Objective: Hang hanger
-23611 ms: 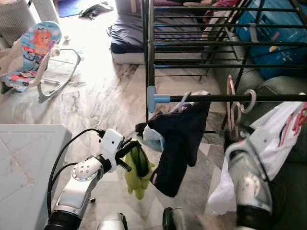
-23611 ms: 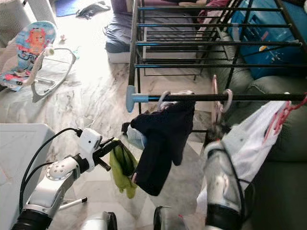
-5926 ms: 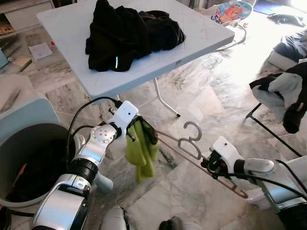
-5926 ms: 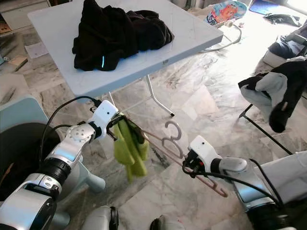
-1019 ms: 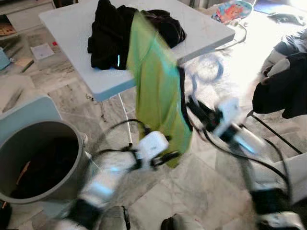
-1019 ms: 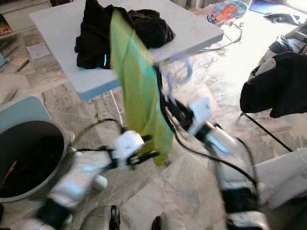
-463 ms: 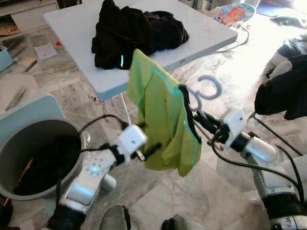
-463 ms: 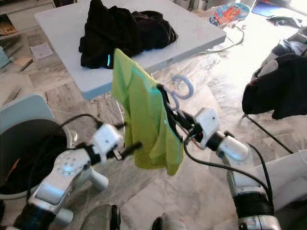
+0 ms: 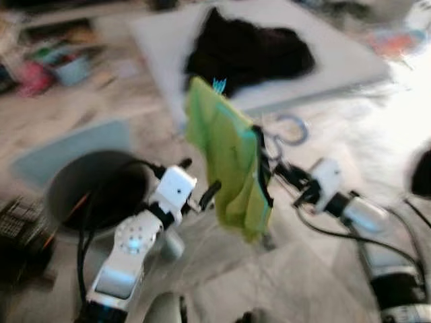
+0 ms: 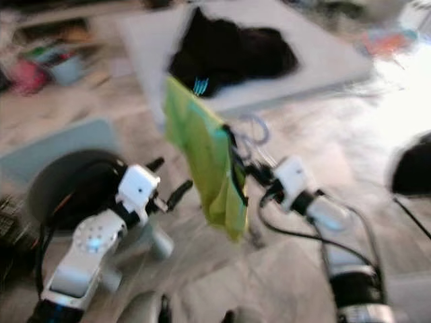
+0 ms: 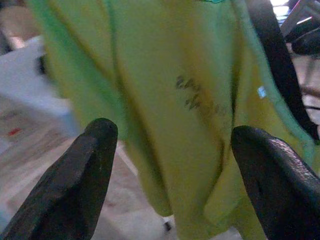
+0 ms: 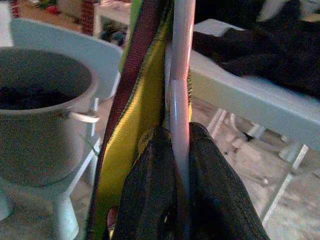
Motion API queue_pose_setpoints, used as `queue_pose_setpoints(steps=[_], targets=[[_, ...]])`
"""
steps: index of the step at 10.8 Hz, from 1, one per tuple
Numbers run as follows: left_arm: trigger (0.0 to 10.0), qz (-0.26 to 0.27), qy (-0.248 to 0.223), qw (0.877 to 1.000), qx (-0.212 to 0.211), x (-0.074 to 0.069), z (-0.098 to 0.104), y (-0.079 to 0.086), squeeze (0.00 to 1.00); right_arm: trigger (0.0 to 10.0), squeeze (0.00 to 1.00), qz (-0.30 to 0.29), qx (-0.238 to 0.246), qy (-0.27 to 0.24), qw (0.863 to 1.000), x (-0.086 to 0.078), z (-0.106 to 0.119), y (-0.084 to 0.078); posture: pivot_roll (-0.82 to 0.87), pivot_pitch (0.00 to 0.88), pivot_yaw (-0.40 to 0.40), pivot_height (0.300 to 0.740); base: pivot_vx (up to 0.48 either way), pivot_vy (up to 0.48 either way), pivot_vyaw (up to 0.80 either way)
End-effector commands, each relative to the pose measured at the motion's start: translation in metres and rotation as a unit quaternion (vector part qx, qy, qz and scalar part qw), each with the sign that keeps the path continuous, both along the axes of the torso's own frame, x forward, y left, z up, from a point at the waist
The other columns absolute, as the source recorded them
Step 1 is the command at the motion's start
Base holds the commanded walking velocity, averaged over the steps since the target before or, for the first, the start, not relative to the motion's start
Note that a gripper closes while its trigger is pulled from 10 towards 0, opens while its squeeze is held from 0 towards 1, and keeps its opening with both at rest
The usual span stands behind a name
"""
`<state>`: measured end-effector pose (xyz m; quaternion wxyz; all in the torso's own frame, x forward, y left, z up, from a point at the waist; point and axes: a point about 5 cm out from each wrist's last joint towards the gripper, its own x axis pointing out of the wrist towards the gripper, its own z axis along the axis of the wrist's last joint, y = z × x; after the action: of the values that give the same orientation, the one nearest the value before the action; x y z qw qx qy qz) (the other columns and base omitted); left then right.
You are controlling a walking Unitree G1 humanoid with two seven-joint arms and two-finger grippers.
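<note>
Grey bin (image 9: 94,192) holds dark cloth; right tool (image 12: 172,150) clamps hanger (image 9: 286,134) bearing green shirt (image 9: 232,168), left tool (image 9: 209,195) spread apart.

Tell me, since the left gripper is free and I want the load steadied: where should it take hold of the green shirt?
Probably the green shirt at its lower hanging edge, approached from the robot's left, where the open left gripper already faces it. The cloth hangs loose there, while the right gripper pinches the hanger at the far side.
</note>
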<state>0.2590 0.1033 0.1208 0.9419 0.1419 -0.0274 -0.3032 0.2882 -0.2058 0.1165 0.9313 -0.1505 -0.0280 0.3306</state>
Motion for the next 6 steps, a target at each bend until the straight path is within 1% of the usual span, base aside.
queue_pose_setpoints(steps=[1, 2, 3, 4, 5, 6], targets=[[10.0, 0.004, -0.004, 1.000, 0.021, -0.003, -0.002, 0.006, 0.00, 10.0, 0.00, 0.007, 0.001, -0.024, 1.000, 0.004, 0.007, 0.004, -0.04, 0.066, -0.017, 0.740, 0.000, 0.000, 0.80], [10.0, -0.012, -0.009, 0.999, 0.035, -0.005, -0.001, 0.005, 0.00, 10.0, 0.00, 0.012, -0.007, -0.025, 1.000, 0.003, 0.006, 0.004, -0.04, 0.069, -0.019, 0.740, 0.000, 0.000, 0.80], [10.0, -0.059, -0.027, 0.995, 0.074, -0.005, 0.006, 0.005, 0.00, 10.0, 0.00, 0.012, -0.018, -0.022, 1.000, 0.004, 0.004, 0.001, -0.04, 0.070, -0.020, 0.740, 0.000, 0.000, 0.00], [10.0, -0.077, -0.044, 0.989, 0.122, 0.006, 0.018, 0.018, 0.00, 10.0, 0.00, 0.017, -0.030, -0.024, 0.999, 0.002, 0.004, -0.005, -0.04, 0.072, -0.021, 0.740, 0.000, 0.000, 0.00], [10.0, -0.079, -0.056, 0.984, 0.147, 0.012, 0.024, 0.026, 0.00, 10.0, 0.00, 0.022, -0.038, -0.022, 0.999, 0.001, 0.003, -0.007, -0.04, 0.072, -0.021, 0.740, 0.000, 0.000, 0.00], [10.0, -0.080, -0.062, 0.981, 0.165, 0.021, 0.035, 0.037, 0.00, 10.0, 0.00, 0.037, -0.059, -0.021, 0.997, -0.002, 0.001, -0.009, -0.04, 0.072, -0.021, 0.740, 0.000, 0.000, 0.00]])
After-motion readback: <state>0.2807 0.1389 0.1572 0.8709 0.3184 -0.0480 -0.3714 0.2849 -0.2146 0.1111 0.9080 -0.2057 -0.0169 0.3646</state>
